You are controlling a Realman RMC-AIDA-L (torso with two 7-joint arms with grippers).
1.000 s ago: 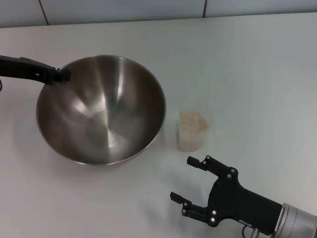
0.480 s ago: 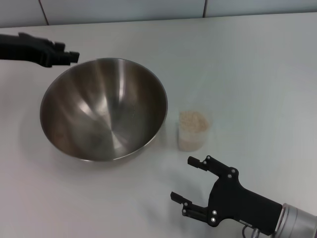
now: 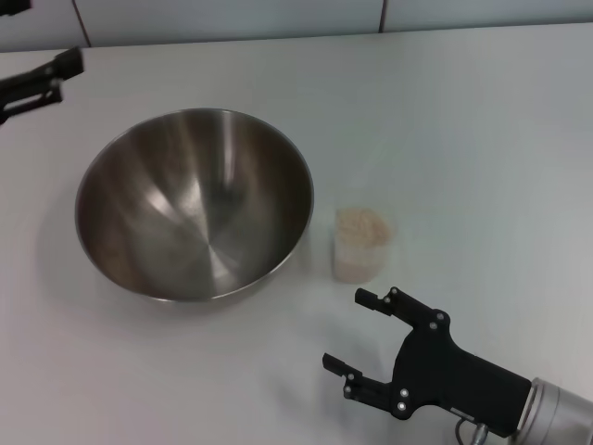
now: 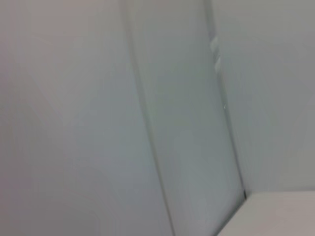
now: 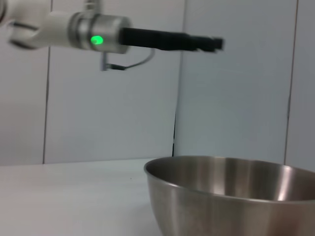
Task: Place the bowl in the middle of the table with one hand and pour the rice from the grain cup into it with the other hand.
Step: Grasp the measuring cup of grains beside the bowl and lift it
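Bowl [image 3: 195, 204] beside grain cup [image 3: 359, 244]; labels seemingly blank.

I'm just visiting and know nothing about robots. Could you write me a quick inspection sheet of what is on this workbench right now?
Surface: white table, smooth, no spills seen.
Job's things: steel bowl upright and empty; grain cup upright just to its right, apart from it, full of rice.
Clutter: nothing seen.
Grippers: left gripper open, raised at the far left edge, off the bowl; right gripper open, near the front edge, short of the cup, holding nothing.
Cables: a thin cable loops under the left arm's wrist, seen from the right wrist view.
Surroundings: pale panelled wall behind the table.
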